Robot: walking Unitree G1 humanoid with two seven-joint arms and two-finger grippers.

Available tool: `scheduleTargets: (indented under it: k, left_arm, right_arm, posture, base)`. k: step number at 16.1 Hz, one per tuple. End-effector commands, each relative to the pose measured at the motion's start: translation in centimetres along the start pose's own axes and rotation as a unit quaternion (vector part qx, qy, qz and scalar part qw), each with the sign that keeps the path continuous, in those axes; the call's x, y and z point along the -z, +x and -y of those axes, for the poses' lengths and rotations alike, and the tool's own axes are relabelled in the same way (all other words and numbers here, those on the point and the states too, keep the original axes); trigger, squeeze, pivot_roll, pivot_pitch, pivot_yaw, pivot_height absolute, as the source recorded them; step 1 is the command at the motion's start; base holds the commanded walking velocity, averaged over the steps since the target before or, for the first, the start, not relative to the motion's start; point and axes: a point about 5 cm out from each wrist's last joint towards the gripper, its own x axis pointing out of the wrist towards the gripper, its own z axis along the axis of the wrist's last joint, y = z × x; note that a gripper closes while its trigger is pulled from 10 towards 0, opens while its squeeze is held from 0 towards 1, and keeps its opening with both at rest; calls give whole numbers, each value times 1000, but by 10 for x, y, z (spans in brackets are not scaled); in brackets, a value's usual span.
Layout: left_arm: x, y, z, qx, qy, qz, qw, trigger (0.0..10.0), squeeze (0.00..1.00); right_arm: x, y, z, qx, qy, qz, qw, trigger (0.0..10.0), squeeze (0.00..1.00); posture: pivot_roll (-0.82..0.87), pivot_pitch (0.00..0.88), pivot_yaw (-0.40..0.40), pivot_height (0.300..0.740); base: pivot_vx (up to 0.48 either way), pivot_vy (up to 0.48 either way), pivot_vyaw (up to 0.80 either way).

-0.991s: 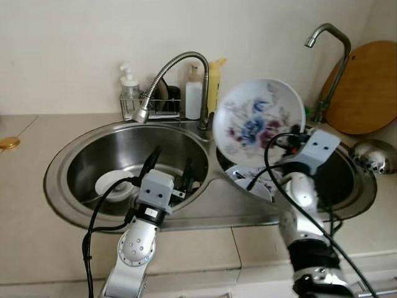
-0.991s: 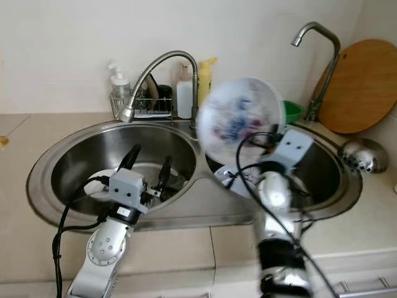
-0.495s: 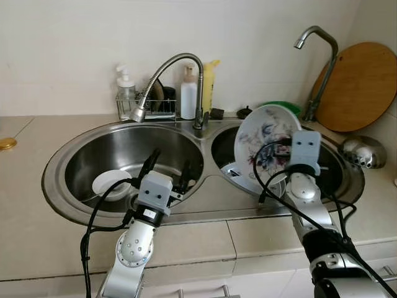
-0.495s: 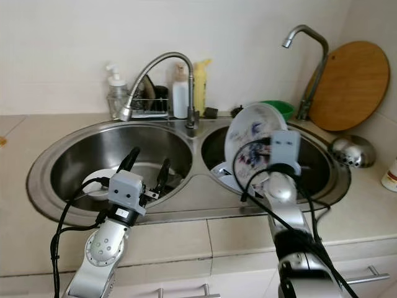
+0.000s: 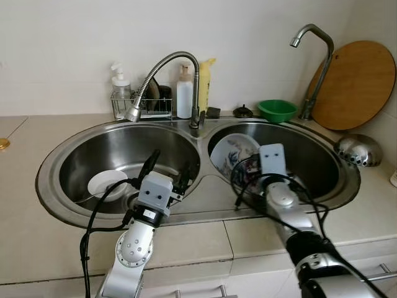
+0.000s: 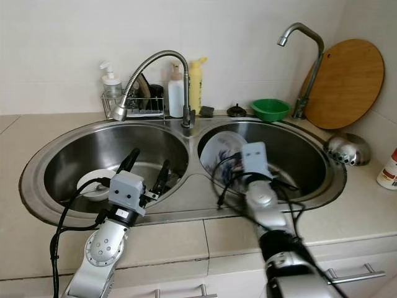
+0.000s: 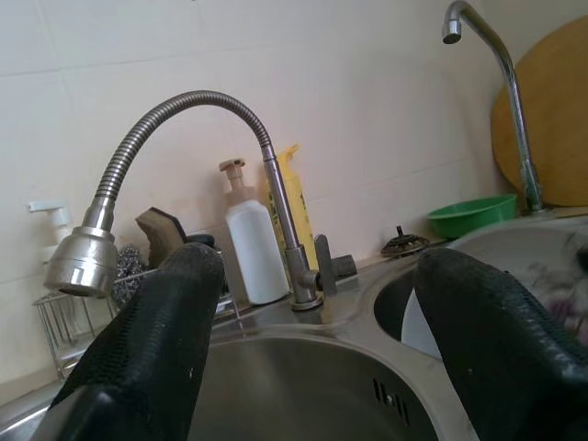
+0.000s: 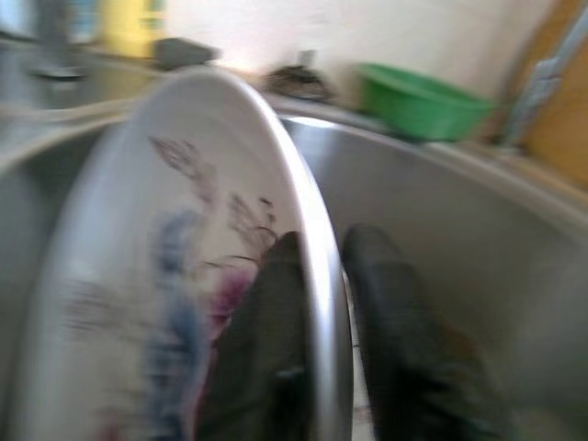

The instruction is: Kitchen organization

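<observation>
Your right gripper pinches the plate by its rim; it's likely stiff, slick and breakable, so hold firmly. Left gripper hangs open.

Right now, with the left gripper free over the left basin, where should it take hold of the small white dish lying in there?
Grip the small white dish by its rim, coming down from above on the edge nearest the left gripper. It lies flat and shallow on the basin floor, so only the raised rim offers the open fingers something to pinch. The right gripper is shut on the floral plate.
</observation>
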Motion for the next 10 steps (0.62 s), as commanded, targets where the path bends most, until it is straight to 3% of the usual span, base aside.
scheduleTargets:
  k: [1, 6, 10]
  left_arm:
    - [2, 0, 1, 2, 3, -4, 1000, 10000, 0]
    - [2, 0, 3, 3, 1, -4, 1000, 10000, 0]
    - [4, -2, 2, 3, 3, -8, 1000, 10000, 0]
  right_arm:
    - [-8, 1, -3, -15, 13, 24, 1000, 10000, 1000]
    - [-19, 3, 10, 10, 41, 50, 998, 10000, 1000]
    - [-25, 2, 16, 26, 127, 72, 989, 10000, 1000]
  posture:
    - [73, 0, -46, 740]
    - [68, 0, -47, 740]
    - [72, 0, -48, 740]
  base:
    - [0, 0, 0]
    - [0, 0, 0]
    - [0, 0, 0]
